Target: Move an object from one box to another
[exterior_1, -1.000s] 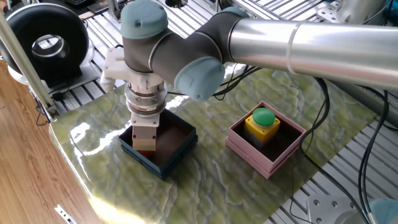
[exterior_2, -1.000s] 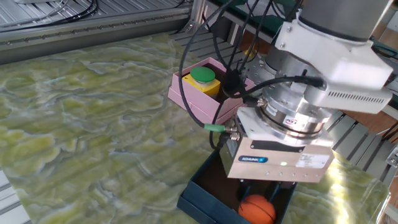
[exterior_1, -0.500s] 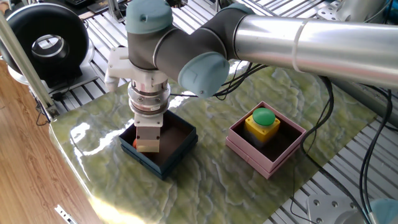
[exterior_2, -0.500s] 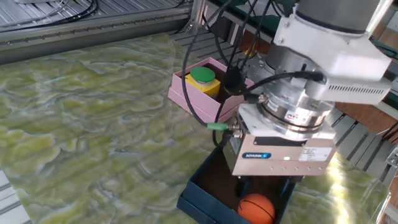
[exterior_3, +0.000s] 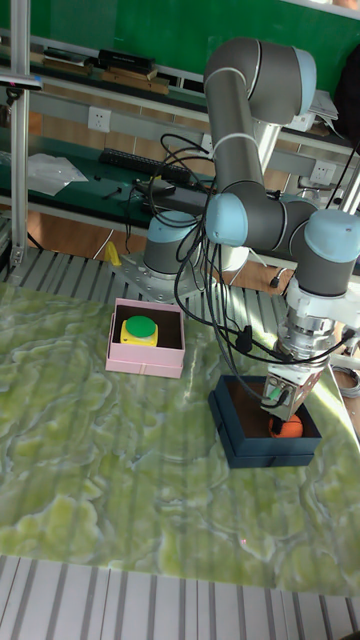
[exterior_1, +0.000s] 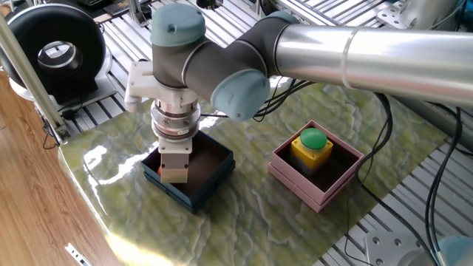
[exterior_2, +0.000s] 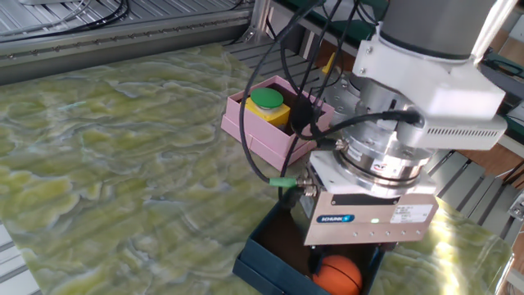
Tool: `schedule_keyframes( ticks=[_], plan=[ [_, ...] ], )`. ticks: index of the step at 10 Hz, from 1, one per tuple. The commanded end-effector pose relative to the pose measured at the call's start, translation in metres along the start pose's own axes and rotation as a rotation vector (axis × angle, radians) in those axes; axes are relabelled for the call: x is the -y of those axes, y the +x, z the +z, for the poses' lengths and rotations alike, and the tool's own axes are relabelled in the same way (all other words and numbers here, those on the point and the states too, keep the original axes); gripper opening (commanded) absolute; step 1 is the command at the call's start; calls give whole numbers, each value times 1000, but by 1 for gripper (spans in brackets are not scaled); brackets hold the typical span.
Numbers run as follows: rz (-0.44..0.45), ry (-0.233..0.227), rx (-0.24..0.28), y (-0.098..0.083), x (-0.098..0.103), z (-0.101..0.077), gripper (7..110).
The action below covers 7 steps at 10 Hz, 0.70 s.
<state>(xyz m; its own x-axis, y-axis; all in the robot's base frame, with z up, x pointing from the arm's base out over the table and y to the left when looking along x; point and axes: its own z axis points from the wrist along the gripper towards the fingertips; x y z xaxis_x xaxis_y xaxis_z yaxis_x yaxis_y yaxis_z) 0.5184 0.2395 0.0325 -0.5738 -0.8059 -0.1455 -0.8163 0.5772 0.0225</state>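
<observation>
since half a second ago the gripper (exterior_2: 354,264) has dropped a little lower into the navy box (exterior_1: 216,177), and its body now covers more of the orange ball (exterior_2: 337,275) in the other fixed view; the wrist has also turned slightly. the box, the ball and everything else on the table lie where they were.

the arm (exterior_1: 318,52) reaches down from above and the gripper points straight down inside the navy box. the orange ball, marked like a small basketball, sits on the brown floor of that box near one corner, right under the gripper. in the tall fixed view the ball (exterior_3: 290,428) shows just below the gripper body, between where the fingers go down. the fingers themselves are hidden by the gripper body and the box wall, so i cannot tell whether they are spread or already pressed against the ball.

the pink box (exterior_1: 284,169) stands well apart from the navy box on the green marbled mat (exterior_1: 244,214). inside it sits a yellow block with a green round button (exterior_1: 313,139) on top. black cables (exterior_2: 274,90) hang from the wrist and loop across in front of the pink box in the other fixed view.
</observation>
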Motion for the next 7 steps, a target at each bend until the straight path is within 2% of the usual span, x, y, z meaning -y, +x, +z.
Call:
schedule_keyframes(
  ticks=[1,3,7],
  plan=[
    [0,1,28,-8,4,9,66],
    [-3,-5,46,-14,2,9,66],
    [10,16,50,-11,9,11,66]
  ],
)
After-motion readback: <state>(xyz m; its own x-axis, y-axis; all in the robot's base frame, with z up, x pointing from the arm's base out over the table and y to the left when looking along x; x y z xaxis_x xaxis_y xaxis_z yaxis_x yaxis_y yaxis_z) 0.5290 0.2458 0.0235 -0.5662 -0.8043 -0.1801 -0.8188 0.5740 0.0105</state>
